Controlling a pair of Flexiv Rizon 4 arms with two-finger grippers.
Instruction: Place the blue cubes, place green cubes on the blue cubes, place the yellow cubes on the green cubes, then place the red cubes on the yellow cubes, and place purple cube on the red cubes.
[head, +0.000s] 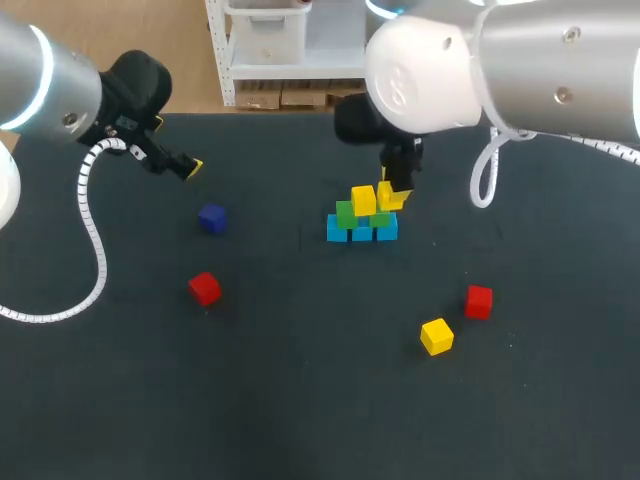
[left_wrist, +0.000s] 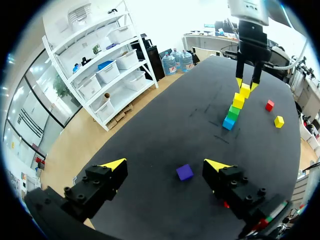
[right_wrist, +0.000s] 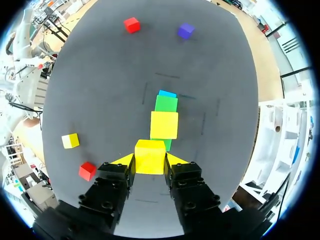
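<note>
Now right tool (right_wrist: 149, 160) pinching yellow cube (right_wrist: 150, 156) over stack (head: 338, 231); left tool (left_wrist: 166, 164) spread, hovering.

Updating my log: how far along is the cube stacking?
Done: blue cubes down, green cubes on them, one yellow cube on top. In hand: the right gripper holds a second yellow cube at the stack. Left: both red cubes, the loose yellow cube, the purple cube.
</note>
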